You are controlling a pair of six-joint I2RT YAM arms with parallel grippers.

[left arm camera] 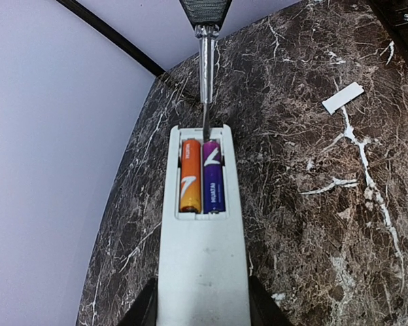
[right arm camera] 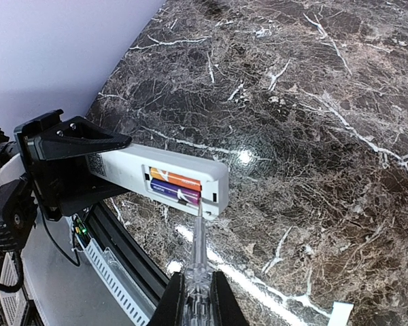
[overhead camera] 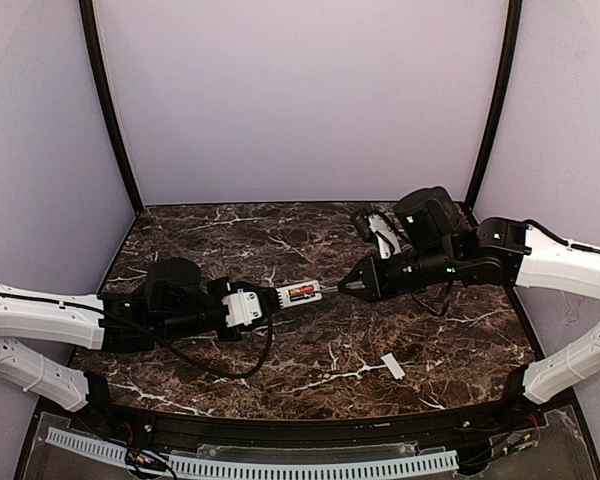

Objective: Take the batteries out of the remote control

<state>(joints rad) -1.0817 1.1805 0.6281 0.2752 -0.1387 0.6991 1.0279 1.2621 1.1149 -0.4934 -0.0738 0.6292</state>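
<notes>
My left gripper (overhead camera: 255,303) is shut on the white remote control (overhead camera: 298,293) and holds it level above the table, back side up. The battery recess is open in the left wrist view (left arm camera: 202,272). Two batteries lie in it side by side, one orange (left arm camera: 190,176) and one purple (left arm camera: 213,178). My right gripper (overhead camera: 352,287) is shut on a clear-handled screwdriver (right arm camera: 199,244). Its metal tip touches the far end of the purple battery (right arm camera: 173,191), next to the orange one (right arm camera: 175,178), in the remote (right arm camera: 122,166).
The small flat white cover piece (overhead camera: 393,367) lies on the dark marble table at the front right; it also shows in the left wrist view (left arm camera: 343,98). The black and white wrist camera mount sits on the right arm. A black cable (overhead camera: 230,372) loops under the left arm.
</notes>
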